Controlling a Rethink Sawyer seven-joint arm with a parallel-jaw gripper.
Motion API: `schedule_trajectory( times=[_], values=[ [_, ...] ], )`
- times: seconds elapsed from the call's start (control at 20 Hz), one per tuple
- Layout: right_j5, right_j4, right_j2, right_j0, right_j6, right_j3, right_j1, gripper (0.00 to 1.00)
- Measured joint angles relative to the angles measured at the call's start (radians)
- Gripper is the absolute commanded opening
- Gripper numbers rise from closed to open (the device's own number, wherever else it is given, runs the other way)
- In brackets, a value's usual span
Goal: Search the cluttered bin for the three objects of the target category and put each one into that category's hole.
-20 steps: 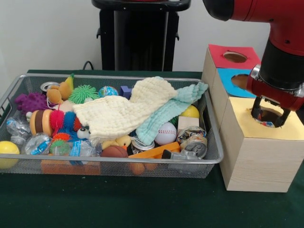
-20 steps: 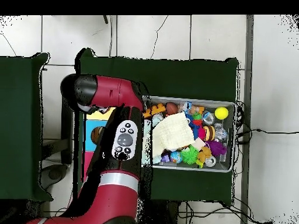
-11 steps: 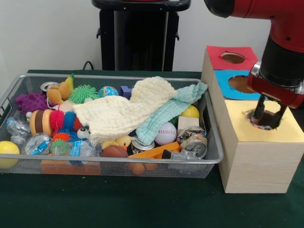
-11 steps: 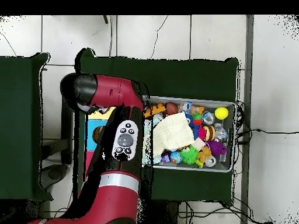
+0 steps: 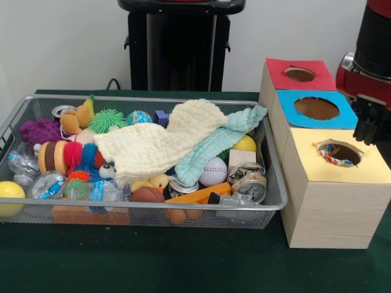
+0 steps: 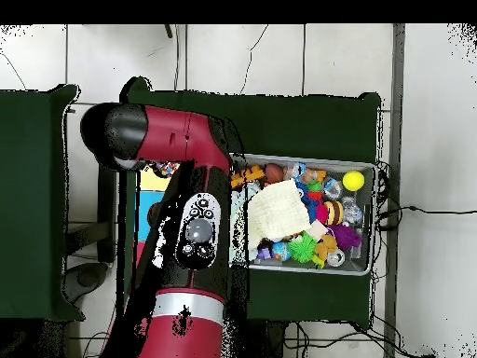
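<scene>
My gripper [image 5: 368, 129] hangs at the right edge of the front view, above and to the right of the yellow box [image 5: 342, 177]. That box's hole [image 5: 339, 152] shows a crumpled, colourful piece inside. The wire bin [image 5: 153, 206] at the left holds a cream cloth [image 5: 159, 143] and a mint cloth [image 5: 214, 143] lying over toys, balls and crushed cans [image 5: 249, 181]. A baseball [image 5: 213, 171] and a yellow ball [image 5: 245, 143] lie near the bin's right end. In the overhead view the red arm [image 6: 191, 233] covers the gripper and most of the boxes.
A blue box [image 5: 316, 108] and a red box [image 5: 299, 74], each with a round hole, stand behind the yellow one. A black stand [image 5: 180, 46] rises behind the bin. Another yellow ball [image 5: 9, 192] sits at the bin's left end. The overhead view shows the bin [image 6: 365, 270] right of the arm.
The gripper has risen out of the yellow box's hole and moved to the right and away from it. The bin's contents have not shifted.
</scene>
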Motion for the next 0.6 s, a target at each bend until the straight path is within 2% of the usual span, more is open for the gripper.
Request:
schedule_trajectory(
  times=[0.35, 0.6],
  values=[
    [0.011, 0.000, 0.000, -0.008, 0.000, -0.032, -0.008, 0.00],
    [0.096, -0.010, -0.001, -0.018, 0.000, -0.044, -0.031, 0.00]
  ],
)
